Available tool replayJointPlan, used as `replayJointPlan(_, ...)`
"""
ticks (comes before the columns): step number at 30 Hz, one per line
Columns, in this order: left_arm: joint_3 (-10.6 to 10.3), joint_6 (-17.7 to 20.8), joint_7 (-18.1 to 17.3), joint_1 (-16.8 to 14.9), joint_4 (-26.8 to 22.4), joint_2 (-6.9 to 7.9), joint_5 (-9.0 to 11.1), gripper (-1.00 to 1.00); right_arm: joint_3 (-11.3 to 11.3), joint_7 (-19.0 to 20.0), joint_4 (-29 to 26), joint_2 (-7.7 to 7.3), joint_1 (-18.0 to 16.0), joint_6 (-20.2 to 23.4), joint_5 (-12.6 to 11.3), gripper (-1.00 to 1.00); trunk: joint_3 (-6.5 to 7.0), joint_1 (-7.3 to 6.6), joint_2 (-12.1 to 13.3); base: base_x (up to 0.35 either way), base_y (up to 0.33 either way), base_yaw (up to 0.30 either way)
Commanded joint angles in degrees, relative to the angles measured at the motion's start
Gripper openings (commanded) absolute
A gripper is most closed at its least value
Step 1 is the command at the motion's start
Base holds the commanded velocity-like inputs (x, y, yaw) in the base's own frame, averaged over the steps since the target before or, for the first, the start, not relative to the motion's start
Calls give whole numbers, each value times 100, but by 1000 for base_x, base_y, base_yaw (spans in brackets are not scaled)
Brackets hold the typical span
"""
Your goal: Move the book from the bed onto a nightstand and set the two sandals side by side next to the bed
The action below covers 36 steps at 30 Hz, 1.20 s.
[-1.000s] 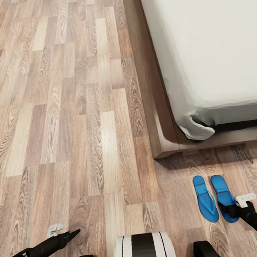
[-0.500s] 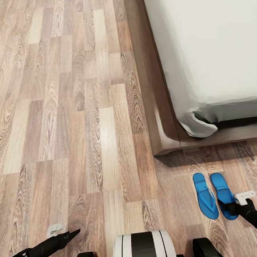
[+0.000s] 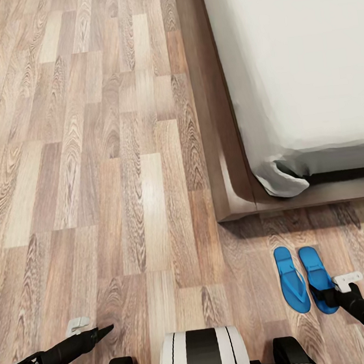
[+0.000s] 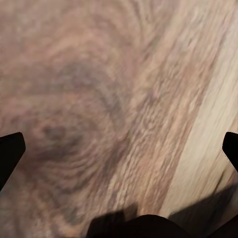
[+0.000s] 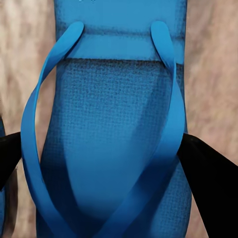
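Looking down from my head, I see two blue sandals (image 3: 305,279) lying side by side on the wood-plank floor (image 3: 118,172), heels toward the foot of the bed (image 3: 304,64), near the corner of its dark brown frame but apart from it. The left sandal (image 3: 291,279) lies free; the right sandal (image 3: 317,274) has its near end hidden under my right pincer (image 3: 331,296), which sits low over its strap part. From up here I cannot tell how wide that pincer stands.

My right wrist view settles it: the right sandal's (image 5: 111,139) textured sole and thin straps lie between my two dark fingertips (image 5: 206,173), one at each side edge of the sandal. The fingers are spread apart, wider than the sandal, and I cannot say whether they touch its edges. A sliver of the other sandal (image 5: 2,198) shows at the picture's edge.

My left pincer (image 3: 101,331) hangs over bare floor, well apart from the sandals and the bed. In the head view its tips look like one dark point; the left wrist view shows blurred wood grain (image 4: 114,109) close below, with the two fingertips (image 4: 10,148) far apart at opposite edges, spread wide and holding nothing
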Motion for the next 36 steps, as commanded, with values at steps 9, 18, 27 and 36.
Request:
replayJointPlan(9, 7, 64, -24, -8, 7, -3, 26, 100, -43, -39, 58, 60, 4, 10, -58, -100, -3, 4, 0, 11, 0, 0)
replayJointPlan(18, 6, 66, -25, -8, 7, -3, 26, 100, -43, -39, 58, 58, 4, 10, -58, -100, -3, 4, 0, 0, 0, 0)
replayJointPlan(27, 7, 70, -25, -8, 7, -3, 26, 100, -43, -36, 58, 59, 4, 10, -58, -100, -3, 4, 0, 0, 0, 0)
replayJointPlan(36, -1, 78, -25, -8, 7, -3, 20, 100, -43, -37, 58, 60, 4, 10, -58, -100, 86, -6, 5, 0, 0, 0)
